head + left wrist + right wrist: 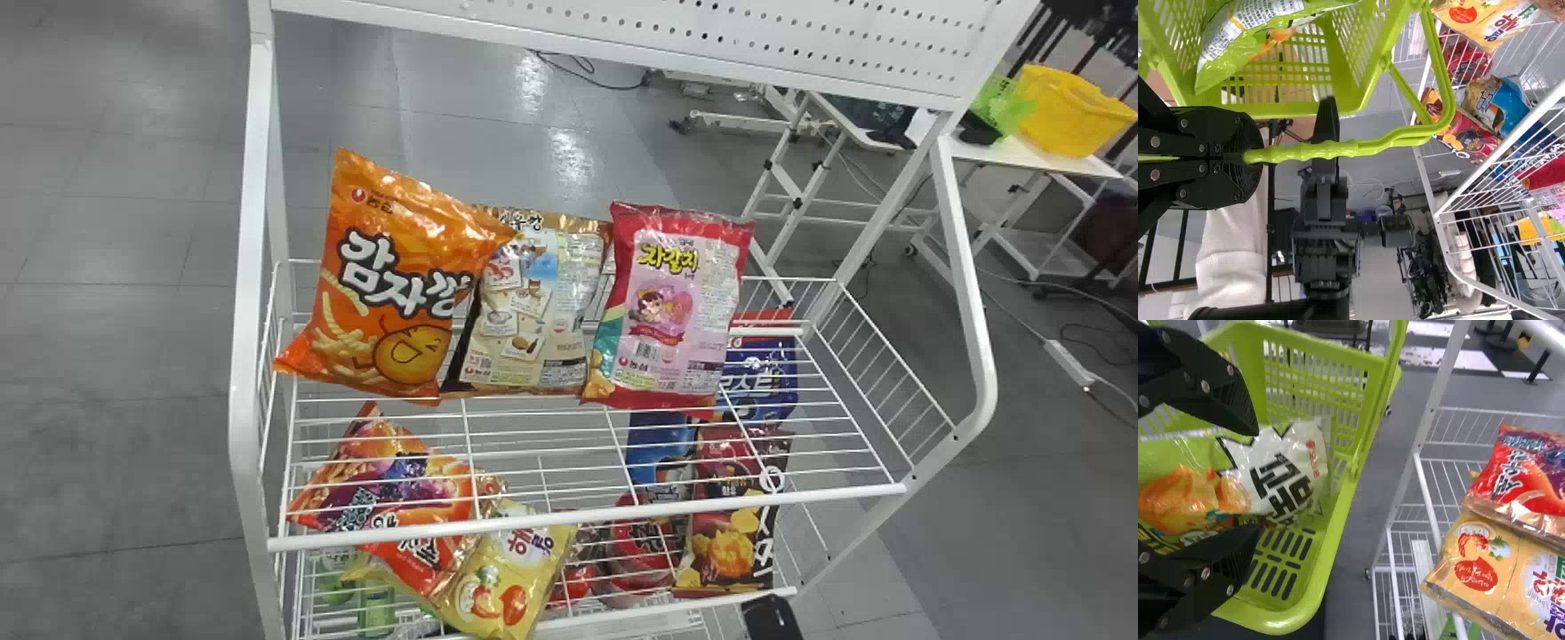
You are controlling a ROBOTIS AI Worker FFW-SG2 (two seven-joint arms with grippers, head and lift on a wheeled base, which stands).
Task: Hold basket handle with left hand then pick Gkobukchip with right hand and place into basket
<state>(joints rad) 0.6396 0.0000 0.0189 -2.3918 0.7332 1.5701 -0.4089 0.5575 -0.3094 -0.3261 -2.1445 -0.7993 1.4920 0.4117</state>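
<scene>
Green Gkobukchip packet [1281, 477] lies inside the basket [1328, 567]; right tool [1257, 482] is spread, its fingers at either side of the packet; left tool [1245, 157] is pinched on the handle [1331, 150]; step in hand is judged to be final release; next, retract right tool clear of rim and packet, keeping left tool clamped.
</scene>
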